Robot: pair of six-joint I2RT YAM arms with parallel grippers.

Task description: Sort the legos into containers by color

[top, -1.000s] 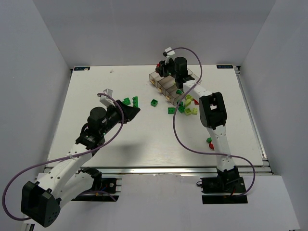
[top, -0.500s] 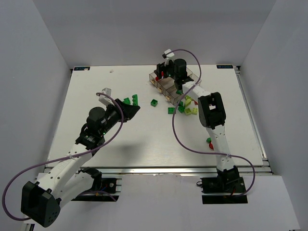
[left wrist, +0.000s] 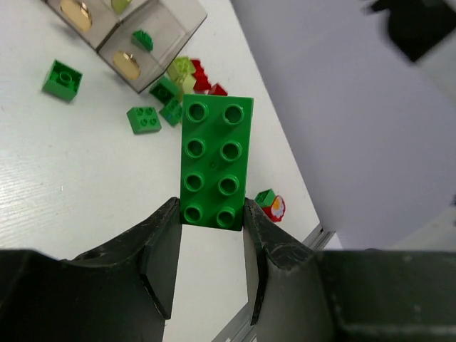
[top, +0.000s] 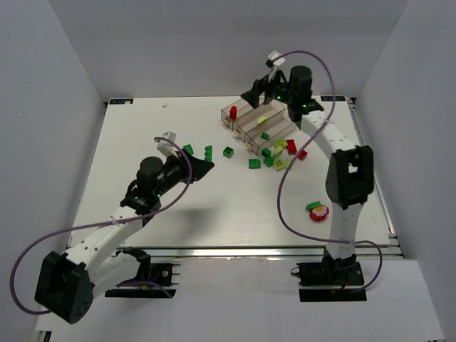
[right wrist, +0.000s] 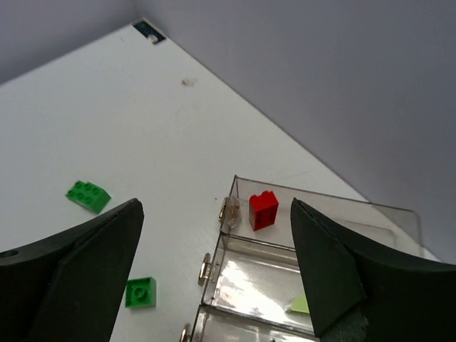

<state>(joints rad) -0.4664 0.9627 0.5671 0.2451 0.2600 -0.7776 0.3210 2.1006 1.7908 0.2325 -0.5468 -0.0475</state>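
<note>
**A:** When you look from overhead, where are the bricks?
**B:** One small red studded brick (top: 233,112) stands in the end compartment of the clear three-part plastic tray (top: 242,135). Loose green, lime and red bricks (top: 278,153) lie on the white desk (top: 142,121) beside it.
**A:** And the left wrist camera?
**B:** The left pincer (left wrist: 211,208) is clamped on a dark green eight-stud brick (left wrist: 216,162).
**A:** The right wrist?
**B:** The right pincer (right wrist: 214,206) hangs with its fingers wide apart above the tray's red brick.

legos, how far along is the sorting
Done: a red brick, a lime piece and a small green brick sit in separate tray compartments. In hand: left gripper holds a long green brick; right gripper open, empty. Left: many loose bricks on the table.
</note>
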